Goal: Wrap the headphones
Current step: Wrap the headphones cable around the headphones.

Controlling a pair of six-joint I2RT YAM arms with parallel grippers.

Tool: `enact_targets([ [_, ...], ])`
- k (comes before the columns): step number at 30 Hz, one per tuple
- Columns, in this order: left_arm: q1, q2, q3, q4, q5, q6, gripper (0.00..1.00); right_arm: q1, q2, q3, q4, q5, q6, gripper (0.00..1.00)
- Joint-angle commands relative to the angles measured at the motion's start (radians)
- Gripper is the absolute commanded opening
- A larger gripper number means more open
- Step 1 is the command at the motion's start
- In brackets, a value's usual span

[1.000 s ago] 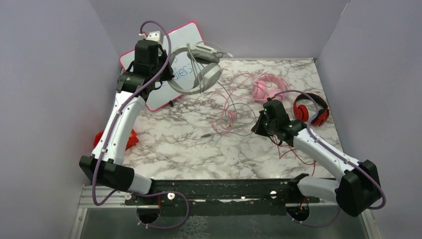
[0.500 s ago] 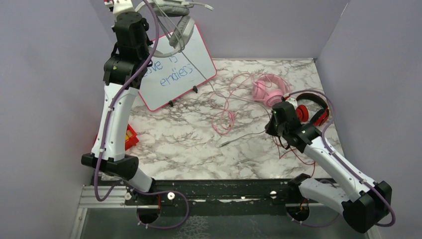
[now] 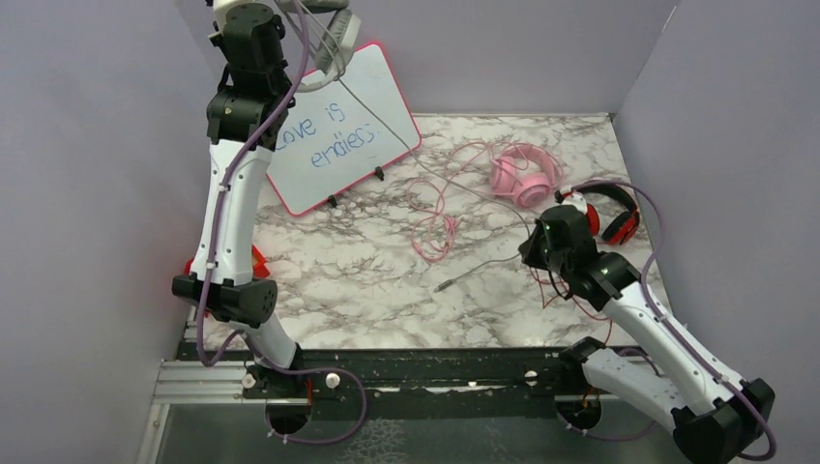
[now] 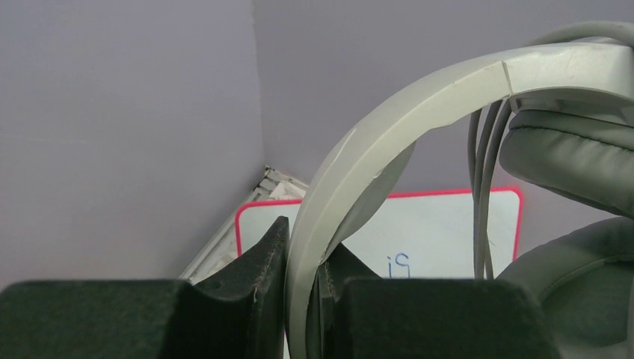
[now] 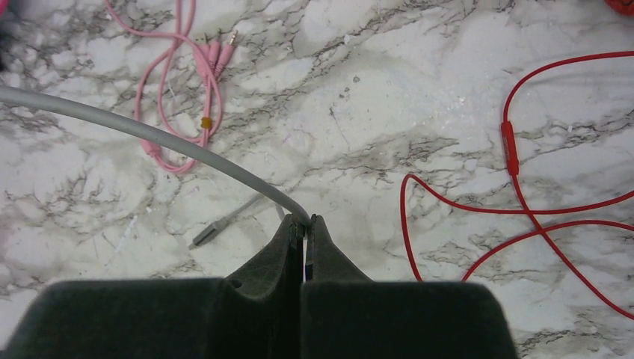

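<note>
My left gripper (image 3: 295, 12) is shut on the headband (image 4: 389, 112) of the grey headphones (image 3: 334, 43) and holds them high above the whiteboard; the padded cups (image 4: 576, 149) hang at the right of the left wrist view. Their grey cable (image 3: 406, 159) runs down to my right gripper (image 3: 530, 253), which is shut on it (image 5: 149, 133) well above the table. The cable's plug end (image 5: 209, 233) lies on the marble. The pink headphones (image 3: 522, 179) and the red-and-black headphones (image 3: 609, 208) lie at the back right, with their cables loose.
A pink-framed whiteboard (image 3: 338, 135) leans at the back left. The pink cable (image 5: 179, 82) and the red cable (image 5: 516, 149) sprawl over the marble table (image 3: 367, 290). A red object (image 3: 256, 263) sits at the left edge. Purple walls enclose three sides.
My left arm has lifted the grey headphones further up, high above the whiteboard. My right gripper has drawn the grey cable nearer and to the right, and the plug slid along.
</note>
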Motion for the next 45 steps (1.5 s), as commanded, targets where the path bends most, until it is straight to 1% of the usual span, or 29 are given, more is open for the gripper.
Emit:
enact_targets([
  [1, 0.021, 0.048, 0.102, 0.150, -0.079, 0.032, 0.00, 0.001, -0.051, 0.038, -0.046, 0.024, 0.015, 0.00],
  [3, 0.021, 0.077, 0.120, 0.170, -0.100, 0.073, 0.00, 0.001, -0.079, 0.063, -0.060, 0.023, 0.017, 0.00],
  [5, 0.021, 0.102, 0.121, 0.174, -0.117, 0.111, 0.00, 0.001, -0.118, 0.090, -0.041, 0.008, -0.008, 0.00],
  [8, 0.023, 0.117, 0.069, 0.196, -0.118, 0.140, 0.00, 0.001, -0.147, 0.162, -0.035, -0.002, -0.032, 0.00],
  [11, 0.023, 0.129, 0.027, 0.208, -0.120, 0.145, 0.00, 0.001, -0.145, 0.239, -0.073, 0.023, -0.055, 0.00],
  [15, 0.022, 0.146, 0.008, 0.208, -0.117, 0.166, 0.00, 0.001, -0.152, 0.310, -0.101, 0.089, -0.098, 0.00],
  [18, 0.021, 0.138, -0.041, 0.205, -0.103, 0.176, 0.00, 0.001, -0.152, 0.364, -0.094, 0.125, -0.120, 0.00],
  [21, 0.020, 0.132, -0.100, 0.183, -0.070, 0.171, 0.00, 0.001, -0.155, 0.425, -0.037, 0.110, -0.166, 0.00],
  [29, -0.017, 0.101, -0.279, 0.161, -0.014, 0.127, 0.00, 0.001, -0.073, 0.690, 0.002, 0.082, -0.267, 0.00],
  [32, -0.051, 0.117, -0.298, 0.134, 0.032, 0.123, 0.00, 0.002, -0.036, 0.769, 0.007, 0.075, -0.301, 0.00],
  [35, -0.107, 0.138, -0.305, 0.072, 0.074, 0.117, 0.00, 0.002, 0.002, 0.811, 0.038, 0.076, -0.331, 0.00],
  [37, -0.143, 0.131, -0.339, 0.050, 0.113, 0.115, 0.00, 0.002, 0.031, 0.837, 0.056, 0.078, -0.344, 0.00],
  [39, -0.163, 0.108, -0.389, 0.039, 0.175, 0.096, 0.00, 0.001, 0.059, 0.853, 0.077, 0.085, -0.355, 0.00],
  [42, -0.197, 0.064, -0.490, 0.040, 0.220, 0.100, 0.00, 0.002, 0.105, 0.896, 0.096, 0.082, -0.368, 0.00],
  [45, -0.222, 0.005, -0.598, 0.055, 0.328, 0.110, 0.00, 0.001, 0.158, 0.948, 0.113, 0.077, -0.381, 0.00],
])
